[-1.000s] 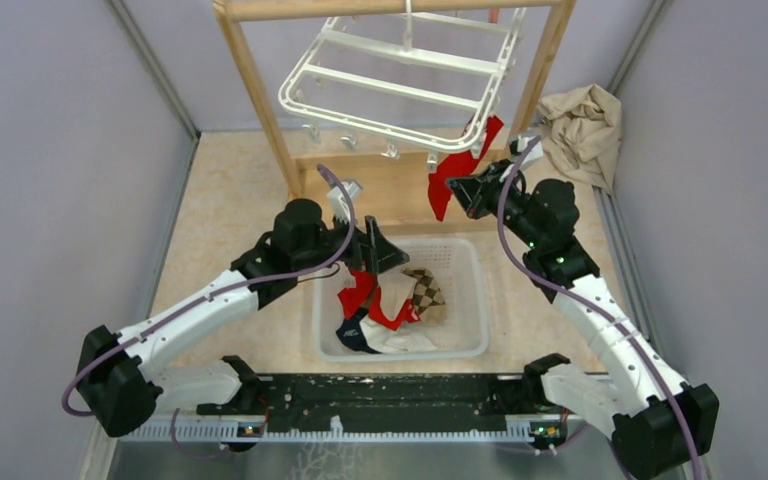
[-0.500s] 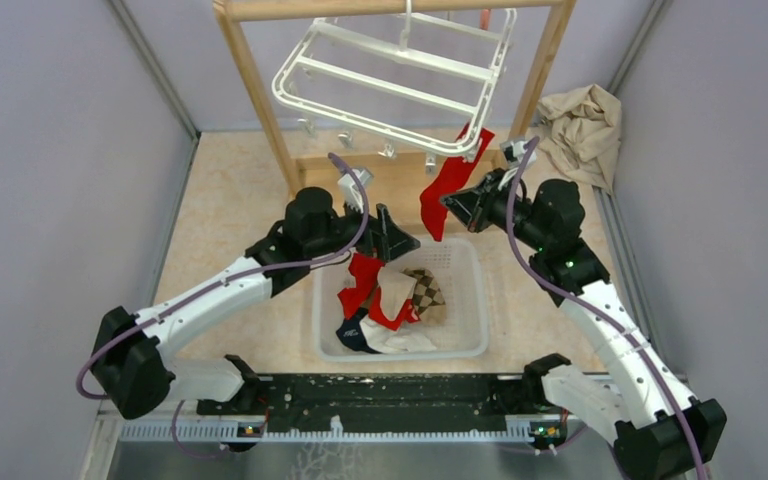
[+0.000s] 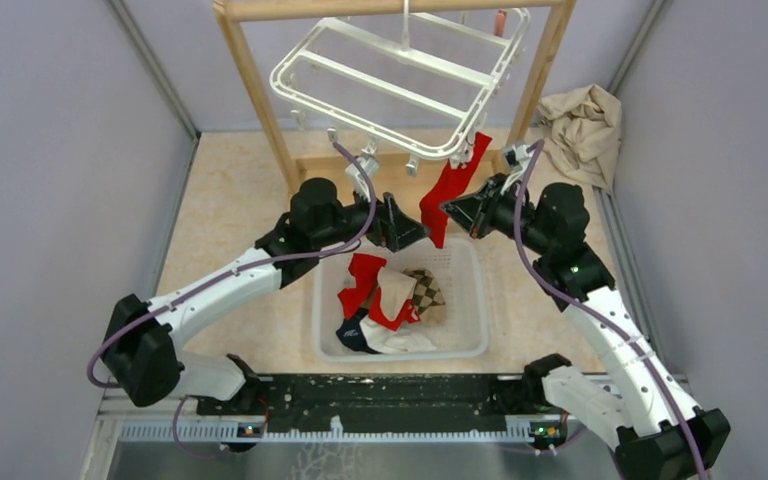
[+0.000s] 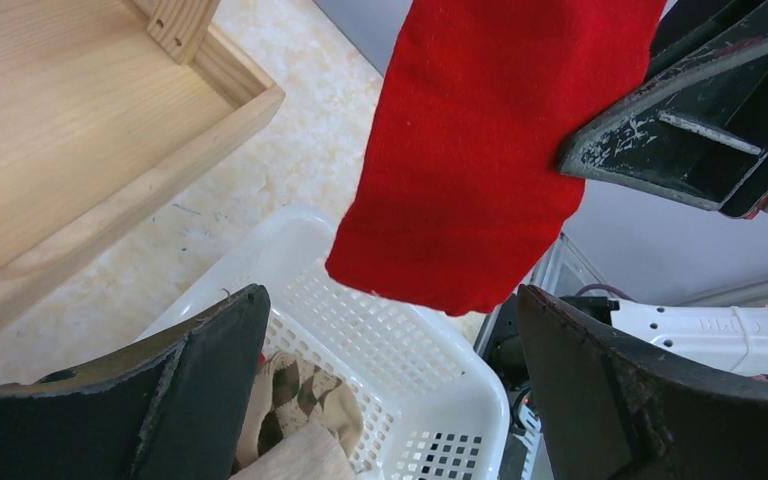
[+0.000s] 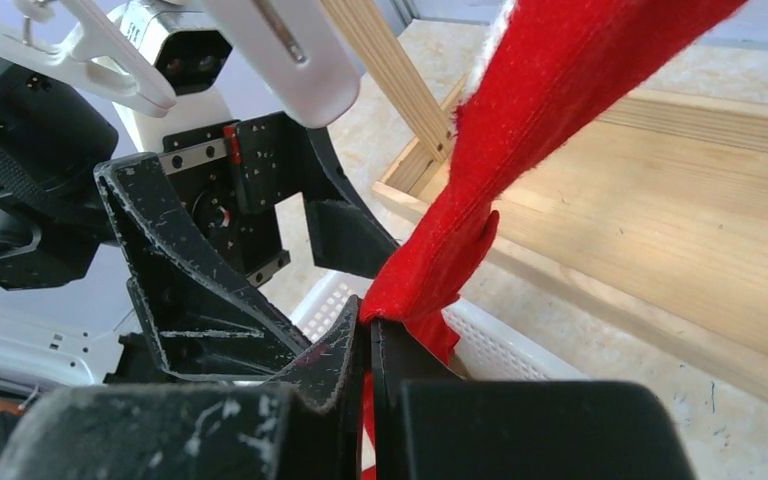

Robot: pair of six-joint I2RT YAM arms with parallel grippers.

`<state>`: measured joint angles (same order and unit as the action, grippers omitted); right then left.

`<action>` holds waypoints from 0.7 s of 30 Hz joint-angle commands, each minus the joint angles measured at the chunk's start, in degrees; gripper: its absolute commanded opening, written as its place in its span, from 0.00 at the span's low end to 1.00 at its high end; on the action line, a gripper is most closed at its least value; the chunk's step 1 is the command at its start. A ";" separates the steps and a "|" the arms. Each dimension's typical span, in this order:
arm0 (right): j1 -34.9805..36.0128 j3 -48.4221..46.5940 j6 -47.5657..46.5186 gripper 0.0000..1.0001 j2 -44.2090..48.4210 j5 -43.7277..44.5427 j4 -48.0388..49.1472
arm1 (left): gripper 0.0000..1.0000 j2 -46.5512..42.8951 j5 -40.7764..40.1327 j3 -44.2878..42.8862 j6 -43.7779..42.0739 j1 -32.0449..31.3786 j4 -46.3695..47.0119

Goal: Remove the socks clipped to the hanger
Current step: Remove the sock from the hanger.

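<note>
- Swinging in over the last second, the left gripper point(image 3: 412, 230) has risen from above the basket point(image 3: 480, 300) to the 9 o'clock side of the red sock point(image 3: 447, 190). The hanger point(image 3: 400, 80) has rocked under the pull.
- The right gripper point(image 5: 370, 335) is pinched tight on the sock's lower part, with the fabric folded between its closed fingers. It comes in from the sock's 3 o'clock.
- The left gripper's jaws are spread wide and hold nothing. In its wrist view the sock's free end hangs just above the gap.
- From the pinch the sock runs taut toward 1 o'clock. It is not yet unclipped from the hanger's 5 o'clock corner.
- Best move, as I judge it: draw steadily along the sock's own line toward 7 o'clock, without jerking. The hanger hangs free from the wooden frame point(image 3: 260, 100) and would swing rather than let go.
- Once free, open over the basket at 6 o'clock, onto the loose socks point(image 3: 390, 300).
</note>
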<state>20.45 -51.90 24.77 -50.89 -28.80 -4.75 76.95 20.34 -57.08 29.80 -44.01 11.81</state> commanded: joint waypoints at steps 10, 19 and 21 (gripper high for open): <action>-0.50 -4.83 4.23 0.00 2.24 -0.17 1.29 | 0.99 4.14 4.73 -1.59 1.65 -1.13 10.20; -0.45 -4.26 4.48 0.00 1.65 0.80 1.42 | 0.99 3.31 5.82 -2.79 2.26 -2.12 11.31; -0.52 -4.29 4.50 0.00 1.42 0.93 1.41 | 0.99 3.32 6.16 -3.38 2.37 -2.16 11.18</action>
<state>20.45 -53.71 28.77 -49.87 -28.51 -5.63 81.23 24.95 -57.56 31.73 -45.74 20.56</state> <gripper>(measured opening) 0.011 0.989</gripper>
